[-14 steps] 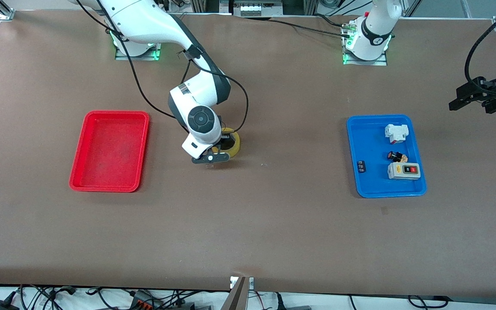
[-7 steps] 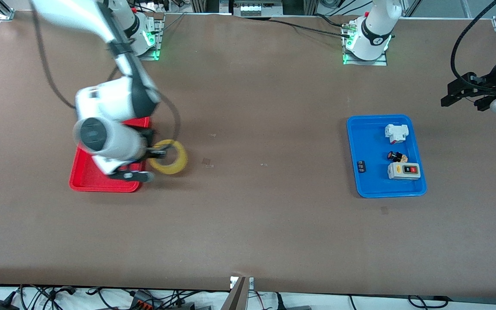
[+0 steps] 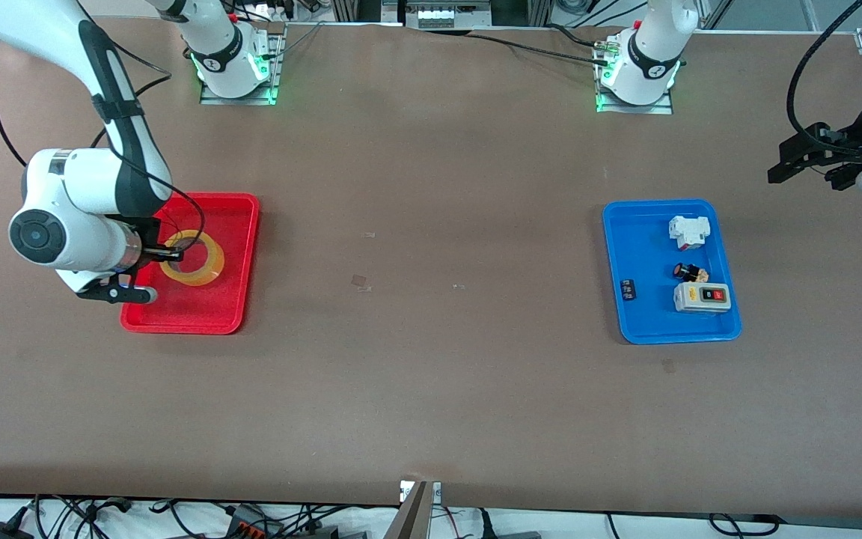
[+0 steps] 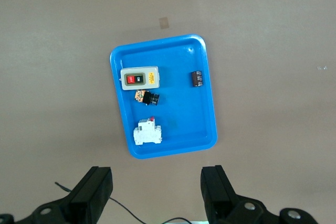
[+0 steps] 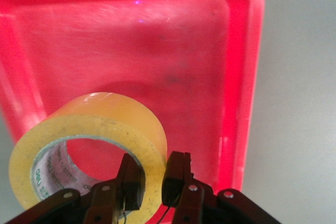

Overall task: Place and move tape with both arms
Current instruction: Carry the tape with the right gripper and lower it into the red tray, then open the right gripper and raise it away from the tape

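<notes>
The tape is a yellowish ring with a wide centre hole, held over the red tray. My right gripper is shut on the tape's wall, one finger inside the hole and one outside. The right wrist view shows the tape clamped between the fingers above the red tray's floor. My left gripper is open and empty, up in the air past the blue tray toward the left arm's end of the table. Its fingers stand wide apart.
A blue tray holds a white-and-red block, a grey switch box, a small black-and-red part and a small black piece. The left wrist view shows the same blue tray. Bare brown table lies between the trays.
My right arm has carried the tape from the middle of the table toward its own end, to over the red tray. The left gripper has shifted slightly.
</notes>
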